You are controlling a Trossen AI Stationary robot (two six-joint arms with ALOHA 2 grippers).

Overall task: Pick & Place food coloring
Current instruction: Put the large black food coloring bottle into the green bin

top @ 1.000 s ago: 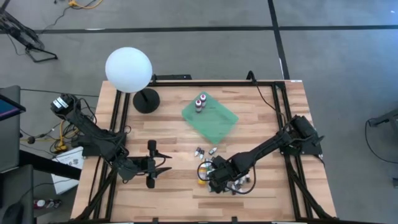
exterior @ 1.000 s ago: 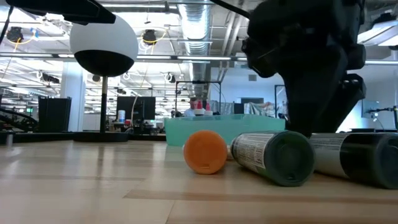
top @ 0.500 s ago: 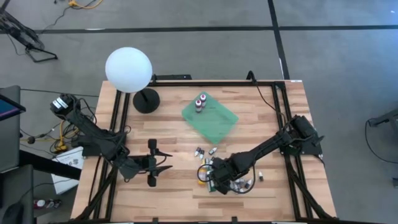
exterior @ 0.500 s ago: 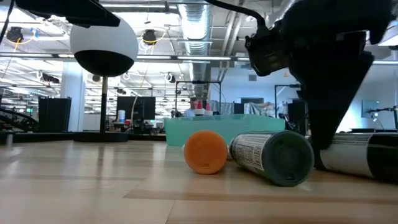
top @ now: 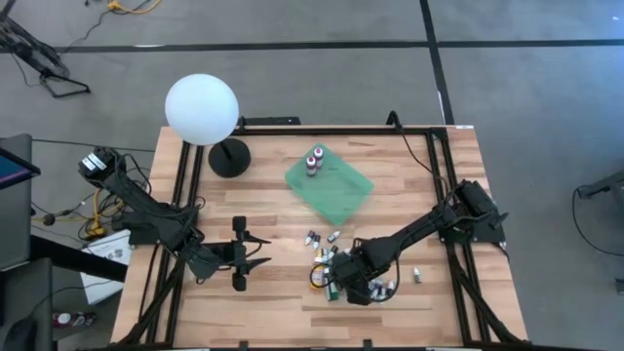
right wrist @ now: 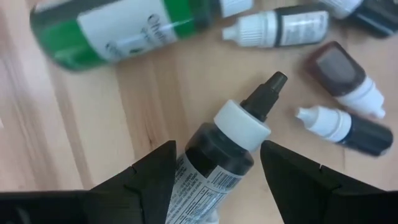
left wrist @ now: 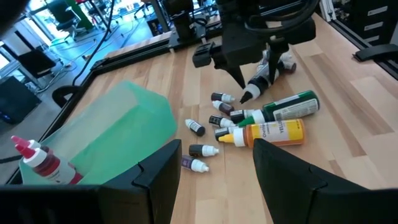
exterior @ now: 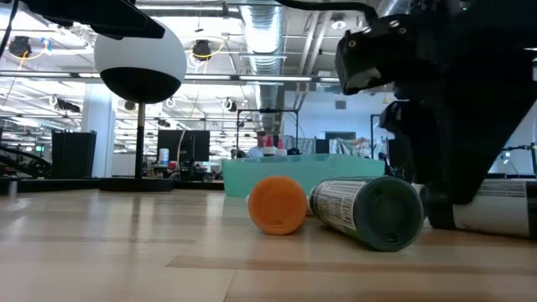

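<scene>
Since the earlier frames the right gripper has been shifted a little along the pile, and one small bottle has been left lying alone to the right of it. The jaws are spread wide, straddling a dark tube with a white collar and black tip — nothing is clamped yet. The left gripper hangs idle well to the left of the pile, jaws released and empty.

The food coloring lies mostly in a loose cluster on the table near the front edge, just below the green tray; two bottles already stand in the tray's far corner.

The step in hand is judged to be the pick: the fingers are to be lowered around the dark tube and closed on its body, then lifted clear.

Room is tight — a green bottle, an orange-yellow bottle and several small droppers crowd the tube, so neighbours may be nudged. Between pile and tray the wood is open, and the carry is short
</scene>
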